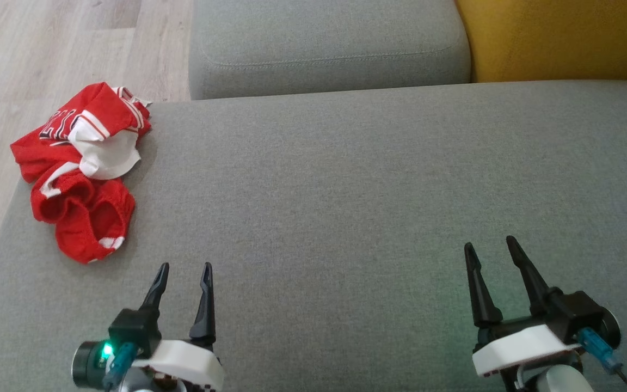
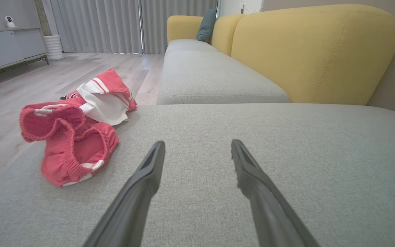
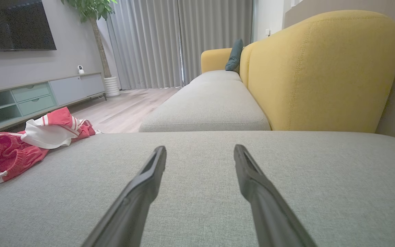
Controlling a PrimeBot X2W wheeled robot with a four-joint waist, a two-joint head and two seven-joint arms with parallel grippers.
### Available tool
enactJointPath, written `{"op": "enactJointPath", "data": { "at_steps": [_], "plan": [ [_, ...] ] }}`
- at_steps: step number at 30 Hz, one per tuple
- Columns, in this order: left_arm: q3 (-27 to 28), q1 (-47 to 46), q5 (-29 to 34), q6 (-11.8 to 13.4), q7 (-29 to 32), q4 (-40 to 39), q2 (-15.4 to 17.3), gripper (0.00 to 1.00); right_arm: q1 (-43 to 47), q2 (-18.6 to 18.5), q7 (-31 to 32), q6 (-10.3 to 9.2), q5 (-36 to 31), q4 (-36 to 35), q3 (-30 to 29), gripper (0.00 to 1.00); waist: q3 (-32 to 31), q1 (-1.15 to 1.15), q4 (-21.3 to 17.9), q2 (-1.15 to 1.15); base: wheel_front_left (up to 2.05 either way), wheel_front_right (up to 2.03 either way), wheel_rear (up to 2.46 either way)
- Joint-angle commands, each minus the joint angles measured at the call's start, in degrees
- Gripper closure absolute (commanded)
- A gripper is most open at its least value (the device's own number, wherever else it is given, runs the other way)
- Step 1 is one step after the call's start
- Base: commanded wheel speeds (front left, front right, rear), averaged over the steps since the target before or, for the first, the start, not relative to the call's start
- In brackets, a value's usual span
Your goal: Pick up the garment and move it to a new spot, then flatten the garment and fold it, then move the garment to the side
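Furthest left: red and white garment [image 1: 82,169], bunched in a loose heap at the corner of the grey sofa seat [image 1: 346,190], ahead of the left jaws and off to their left, well apart from both fingers. Seems to spill partly past the seat edge above the wooden floor [image 1: 47,43].

Looks like thin mesh cloth with gathered elastic hems and a white lining turned outward. Probably very light, soft and limp, with nothing to break. Likely to sag, unfurl and trail once lifted, and to slide out of a shallow bite.

Best taken at a raised ridge instead of flat cloth: either the puckered red hem nearest the left jaws, which stands up as a thick roll, or the white fold sitting on top beyond it. Worth gathering several layers in one pinch and lifting high enough to clear the seat before carrying.

Left jaws: spread wide, holding nothing, low over bare seat, fingers pointing forward. Cannot tell whether touching the fabric or just above it.

Right jaws: likewise wide apart and empty, further from the heap, over an open stretch of seat that would suit as the new spot. Ahead of them, a second grey cushion [image 1: 330,49], with the yellow backrest [image 1: 553,38] to its right
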Motion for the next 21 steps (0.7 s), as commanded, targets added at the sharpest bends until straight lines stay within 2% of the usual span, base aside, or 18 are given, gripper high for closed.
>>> {"op": "enactJointPath", "data": {
  "at_steps": [1, 21],
  "plan": [
    [2.1, -1.9, 0.0, 0.4, -0.7, -1.5, 0.4, 0.00, -2.0, -0.5, -0.6, 0.43, 0.3, -1.6, 1.1, 0.00, 0.0, 0.00, 0.0, 0.00, 0.00, 0.00, 0.00],
    [2.6, -2.1, -0.5, 0.5, -0.7, -1.3, 0.4, 0.00, -2.5, -0.5, -0.6, 0.43, 0.7, -1.4, 0.4, 0.00, 0.1, 0.00, 0.0, 0.00, 0.00, 0.00, 0.00]
  ]
}}
